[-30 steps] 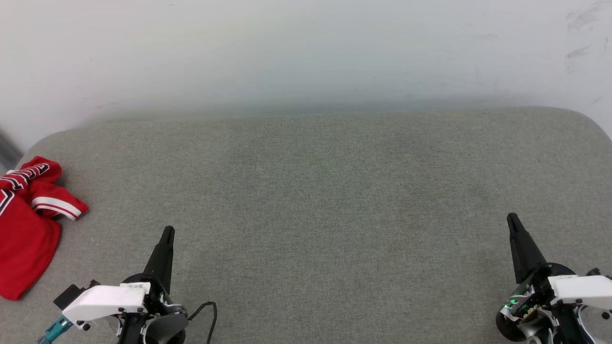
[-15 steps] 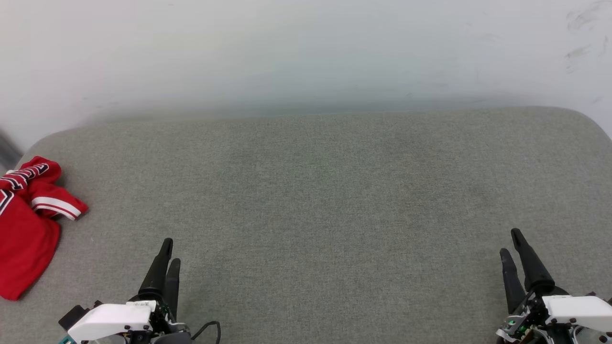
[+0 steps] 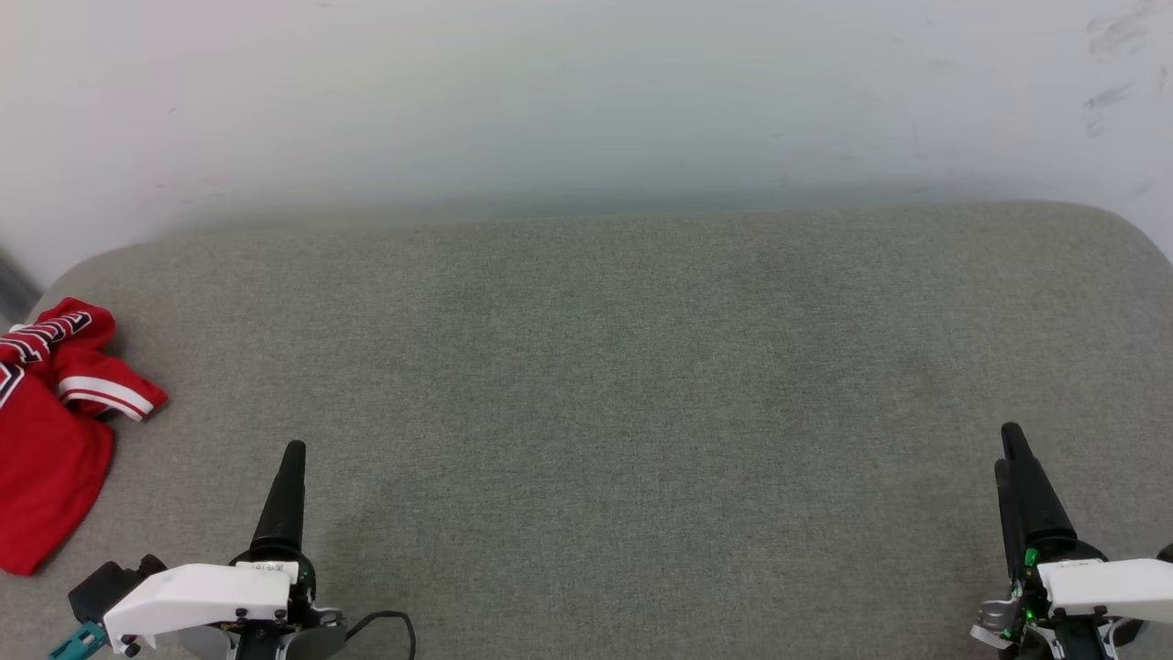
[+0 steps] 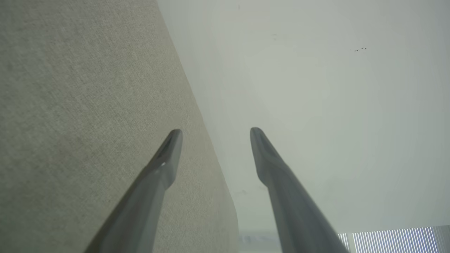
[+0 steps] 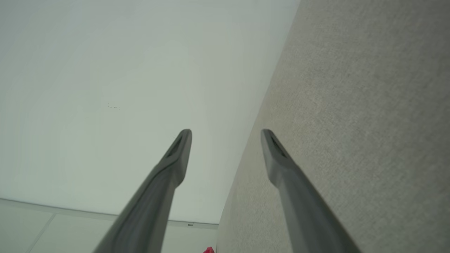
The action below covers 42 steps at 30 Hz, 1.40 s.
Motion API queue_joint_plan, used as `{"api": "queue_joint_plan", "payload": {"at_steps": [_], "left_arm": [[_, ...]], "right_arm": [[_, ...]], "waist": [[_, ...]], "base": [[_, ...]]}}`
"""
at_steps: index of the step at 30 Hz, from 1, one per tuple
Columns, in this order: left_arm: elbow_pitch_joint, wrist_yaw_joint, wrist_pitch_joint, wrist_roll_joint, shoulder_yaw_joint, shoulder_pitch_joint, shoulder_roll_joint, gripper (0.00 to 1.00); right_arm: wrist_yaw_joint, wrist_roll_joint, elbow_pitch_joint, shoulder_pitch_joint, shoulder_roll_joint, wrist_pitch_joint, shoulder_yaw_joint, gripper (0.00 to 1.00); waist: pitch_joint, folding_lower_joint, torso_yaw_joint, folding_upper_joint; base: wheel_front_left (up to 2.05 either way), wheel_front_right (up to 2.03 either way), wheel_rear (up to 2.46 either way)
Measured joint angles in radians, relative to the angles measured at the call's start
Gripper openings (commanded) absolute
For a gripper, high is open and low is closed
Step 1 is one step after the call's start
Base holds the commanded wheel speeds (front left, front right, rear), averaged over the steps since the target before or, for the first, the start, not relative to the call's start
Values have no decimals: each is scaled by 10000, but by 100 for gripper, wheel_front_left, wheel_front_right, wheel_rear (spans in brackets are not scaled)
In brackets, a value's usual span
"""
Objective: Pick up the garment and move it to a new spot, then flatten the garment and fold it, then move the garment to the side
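Red, crumpled jersey (image 3: 46, 458) with white-striped trim and black lettering lies at the grey cushion's (image 3: 623, 385) left edge, partly cut off by the frame. Left gripper (image 4: 216, 130) and right gripper (image 5: 226, 130) look edge-on from the head; the wrist views show both spread wide and empty, well apart from it.

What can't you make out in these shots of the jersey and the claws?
- jersey: the head view's left edge cuts it off; crumpling hides most lettering.
- jersey, right wrist view: a tiny red scrap at the bottom edge.
- left claw and right claw: in the head view the fingers overlap, hiding the gap.
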Motion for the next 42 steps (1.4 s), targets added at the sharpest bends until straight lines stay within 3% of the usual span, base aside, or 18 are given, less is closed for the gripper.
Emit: {"api": "queue_joint_plan", "payload": {"at_steps": [16,28,42], "left_arm": [[-1049,1404,-619,3392,-545,247,4,100],[-1384,1755,-1016,5860,-1074,405,13,100],[-1565,2056,-1430,7729,-1593,578,90,100]], "right_arm": [[2,-3689,-1298,196,4,-623,224,100],[2,-5948,-1820,432,4,-1047,564,100],[2,-7950,-2148,639,2,-1471,633,100]], "waist": [[95,0,5,0],[130,0,40,0],[129,0,44,0]], "base": [[0,0,0],[0,0,0],[0,0,0]]}}
